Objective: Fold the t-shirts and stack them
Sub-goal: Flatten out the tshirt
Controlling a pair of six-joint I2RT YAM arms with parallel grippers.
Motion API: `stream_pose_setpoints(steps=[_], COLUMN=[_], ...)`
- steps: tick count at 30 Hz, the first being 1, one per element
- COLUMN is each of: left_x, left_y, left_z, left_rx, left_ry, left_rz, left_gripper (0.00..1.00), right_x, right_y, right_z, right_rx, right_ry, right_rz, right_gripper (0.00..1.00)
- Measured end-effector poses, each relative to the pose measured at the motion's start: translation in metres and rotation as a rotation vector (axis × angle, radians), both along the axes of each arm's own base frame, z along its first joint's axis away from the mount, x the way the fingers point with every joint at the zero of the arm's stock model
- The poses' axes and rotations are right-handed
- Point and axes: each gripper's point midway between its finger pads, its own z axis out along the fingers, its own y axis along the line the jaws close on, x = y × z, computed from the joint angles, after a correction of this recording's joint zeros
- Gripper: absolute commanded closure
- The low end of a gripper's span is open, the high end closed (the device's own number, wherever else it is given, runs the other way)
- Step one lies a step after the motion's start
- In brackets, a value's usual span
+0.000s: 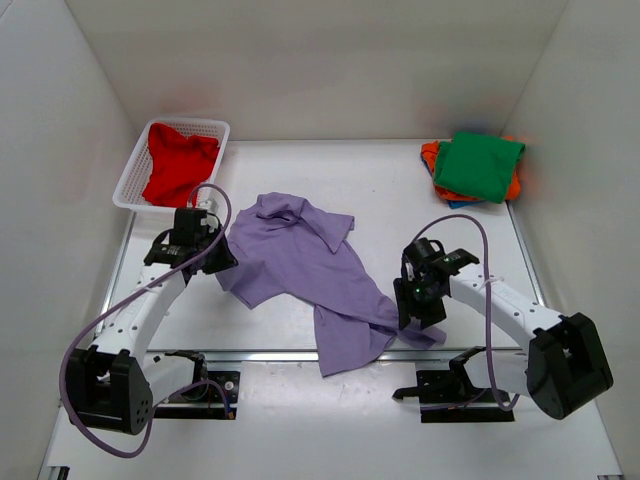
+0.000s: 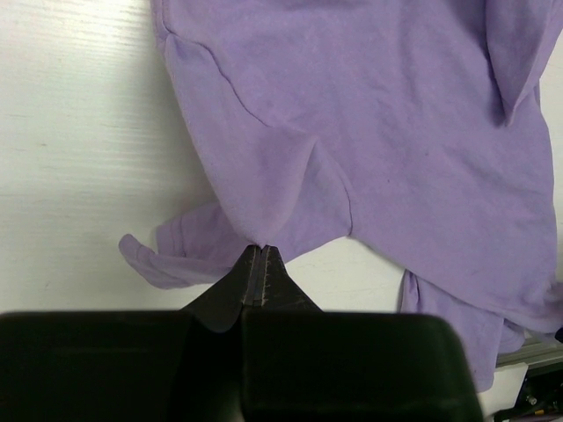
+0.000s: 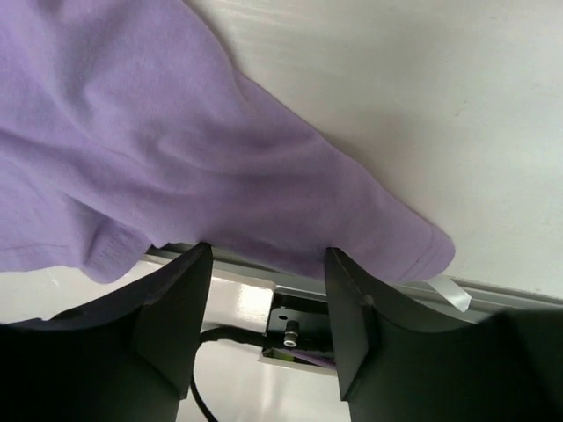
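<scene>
The left gripper (image 2: 255,258) is clenched. Its two fingertips are pressed flat together on the edge of the purple shirt (image 2: 378,132), where a small fold of cloth bunches out toward 9 o'clock in the wrist view. Seen from above, this gripper sits at the shirt's 9 o'clock side, with the arm running back toward 7 o'clock to its base.

The right gripper (image 3: 264,264) is released. Its fingers (image 3: 176,308) stand wide apart, and the shirt's hem lies just beyond the tips and across the gap. I cannot tell whether the cloth touches either finger. In the overhead view, this gripper is at the shirt's 4 o'clock corner, where the cloth trails over the metal rail (image 3: 493,292) at the table's near edge.

The purple shirt lies crumpled and spread across the middle of the white table (image 1: 400,190). It runs from about 11 o'clock down to 5 o'clock, with its collar toward the far side.

At the table's 10 o'clock corner, a white mesh basket (image 1: 128,182) holds the red shirt (image 1: 175,165) in a loose heap, just beyond the left gripper.

At the 2 o'clock corner, well apart from both arms, the green shirt (image 1: 478,165) lies folded on top of a stack. The orange shirt (image 1: 430,156) shows beneath it, and a sliver of the blue shirt (image 1: 456,203) shows at its near edge.
</scene>
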Motion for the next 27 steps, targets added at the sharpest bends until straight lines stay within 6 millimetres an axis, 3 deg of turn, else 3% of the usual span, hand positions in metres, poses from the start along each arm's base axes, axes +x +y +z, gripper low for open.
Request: stream_pose_setpoints(steps=[3, 5, 6, 7, 14, 18, 20, 23, 25, 27], left_x=[-0.002, -0.003, -0.003, -0.003, -0.003, 0.000, 0.008, 0.033, 0.054, 0.062], left_y=[-0.001, -0.001, -0.001, -0.001, -0.001, -0.002, -0.005, -0.015, -0.024, -0.028], left_z=[-0.003, -0.003, -0.003, -0.002, -0.001, 0.006, 0.024, 0.084, 0.148, 0.219], left_rx=[-0.003, -0.005, -0.006, -0.007, -0.011, -0.028, -0.050, -0.117, -0.182, -0.252], left_ry=[0.009, 0.010, 0.009, 0.007, 0.004, -0.009, -0.048, -0.184, -0.357, -0.555], left_rz=[-0.002, -0.003, -0.002, -0.003, -0.002, -0.002, -0.001, -0.012, -0.023, -0.028], left_gripper=[1.00, 1.00, 1.00, 1.00, 1.00, 1.00, 1.00, 1.00, 1.00, 1.00], right_x=[0.000, -0.001, -0.002, -0.002, -0.003, 0.021, 0.051, 0.087, 0.110, 0.121], right_y=[0.001, 0.002, 0.002, 0.002, 0.003, 0.005, 0.010, 0.010, 0.009, 0.003], right_z=[-0.004, -0.008, -0.010, -0.011, -0.009, 0.029, 0.071, 0.135, 0.188, 0.238], right_rx=[0.002, 0.002, 0.005, 0.005, 0.008, 0.031, 0.080, 0.149, 0.200, 0.244], right_ry=[0.010, 0.023, 0.028, 0.032, 0.033, -0.099, -0.263, -0.505, -0.699, -0.871], right_rz=[0.002, 0.007, 0.006, 0.010, 0.009, 0.001, -0.012, -0.039, -0.059, -0.085], right_gripper=[0.56, 0.73, 0.94, 1.00, 1.00, 1.00, 1.00, 1.00, 1.00, 1.00])
